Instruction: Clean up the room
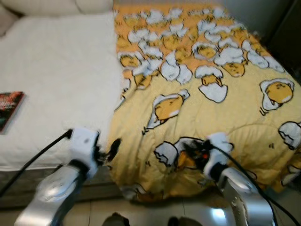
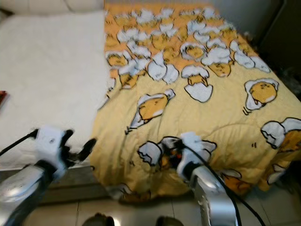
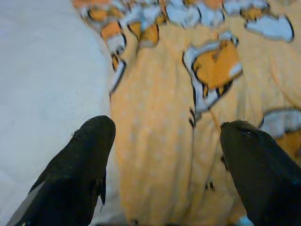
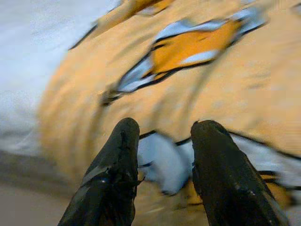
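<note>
The yellow blanket [image 1: 207, 108] with its egg-and-yolk cartoon print covers the right two-thirds of the head views, bunched into folds toward the upper middle and draping over the bed's near edge at the bottom; its left hem runs down the middle of the frame where it meets the bare white sheet [image 1: 56, 84], so part of the bed is uncovered. I read the step in hand as making the bed: getting hold of the blanket's near edge so it can be pulled across. My left gripper [image 1: 111, 149] sits at the lower left of centre, right at the hem where yellow meets white, and its wrist view shows the two black fingers [image 3: 82, 165] spread wide with fabric between them but not gripped. My right gripper [image 1: 194, 151] is at the lower middle, low over the draped edge; in its wrist view the fingers [image 4: 117, 155] stand apart with a narrower gap, hovering at a white patch of the print, and I see nothing pinched. Next, I judge, both need to go down onto the cloth and close on a fold near the edge before any pull toward the left. A dark book [image 1: 9, 108] lies on the sheet at the far left edge, and would need moving or it ends up under the blanket. Two pale pillows [image 1: 56, 5] line the top left.
</note>
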{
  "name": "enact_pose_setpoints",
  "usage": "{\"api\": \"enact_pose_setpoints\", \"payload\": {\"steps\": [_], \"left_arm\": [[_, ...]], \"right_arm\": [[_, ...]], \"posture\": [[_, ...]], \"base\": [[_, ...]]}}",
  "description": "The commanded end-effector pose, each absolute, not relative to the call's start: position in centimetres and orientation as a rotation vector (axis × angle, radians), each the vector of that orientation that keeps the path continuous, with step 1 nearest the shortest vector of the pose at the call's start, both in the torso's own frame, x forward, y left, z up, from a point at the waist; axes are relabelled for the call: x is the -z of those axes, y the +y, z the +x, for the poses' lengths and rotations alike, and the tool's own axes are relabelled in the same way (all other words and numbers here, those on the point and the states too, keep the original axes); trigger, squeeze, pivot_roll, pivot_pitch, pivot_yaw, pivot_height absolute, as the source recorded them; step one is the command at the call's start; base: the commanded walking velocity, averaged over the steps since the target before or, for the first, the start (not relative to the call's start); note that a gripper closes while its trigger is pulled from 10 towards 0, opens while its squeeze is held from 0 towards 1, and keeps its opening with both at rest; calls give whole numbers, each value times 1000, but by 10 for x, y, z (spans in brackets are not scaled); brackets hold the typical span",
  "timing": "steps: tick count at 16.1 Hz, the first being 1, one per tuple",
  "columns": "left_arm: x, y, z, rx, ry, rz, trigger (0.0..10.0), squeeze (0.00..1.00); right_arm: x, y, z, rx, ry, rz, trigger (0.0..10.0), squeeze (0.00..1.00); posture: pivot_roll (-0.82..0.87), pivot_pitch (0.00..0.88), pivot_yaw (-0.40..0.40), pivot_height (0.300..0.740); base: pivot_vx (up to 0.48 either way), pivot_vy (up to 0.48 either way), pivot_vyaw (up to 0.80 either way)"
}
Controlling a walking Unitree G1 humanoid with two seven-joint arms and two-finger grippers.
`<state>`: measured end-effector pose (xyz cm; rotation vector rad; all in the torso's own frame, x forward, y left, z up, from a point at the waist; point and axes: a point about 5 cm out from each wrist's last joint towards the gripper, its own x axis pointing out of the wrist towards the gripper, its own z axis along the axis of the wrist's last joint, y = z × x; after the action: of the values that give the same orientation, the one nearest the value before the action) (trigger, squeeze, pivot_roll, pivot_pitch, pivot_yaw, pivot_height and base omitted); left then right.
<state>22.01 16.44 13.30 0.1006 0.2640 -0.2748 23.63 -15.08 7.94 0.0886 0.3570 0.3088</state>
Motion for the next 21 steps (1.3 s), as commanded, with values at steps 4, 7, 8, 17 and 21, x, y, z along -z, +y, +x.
{"api": "enact_pose_setpoints", "payload": {"steps": [4, 7, 8, 17, 21], "left_arm": [[-128, 159, 230, 250, 252, 141, 10000, 0], [-125, 157, 234, 230, 247, 143, 10000, 0], [-124, 158, 234, 213, 245, 141, 10000, 0], [-124, 168, 228, 139, 240, 121, 10000, 0], [-133, 170, 233, 112, 189, 122, 10000, 0]], "right_arm": [[-85, -163, 231, -181, 344, -20, 10000, 0], [-84, -162, 226, -167, 345, 16, 10000, 0], [-85, -159, 226, -174, 344, 33, 10000, 0], [-85, -144, 235, -278, 352, 55, 10000, 0], [-85, -141, 244, -292, 347, 52, 10000, 0]], "posture": [[-66, 0, 49, 740], [-76, 0, 52, 740], [-75, 0, 49, 740], [-38, 0, 25, 740], [-27, 0, 21, 740]], "base": [[0, 241, 0], [0, 341, 0], [0, 345, 0], [0, 266, 0], [0, 0, 253]]}}
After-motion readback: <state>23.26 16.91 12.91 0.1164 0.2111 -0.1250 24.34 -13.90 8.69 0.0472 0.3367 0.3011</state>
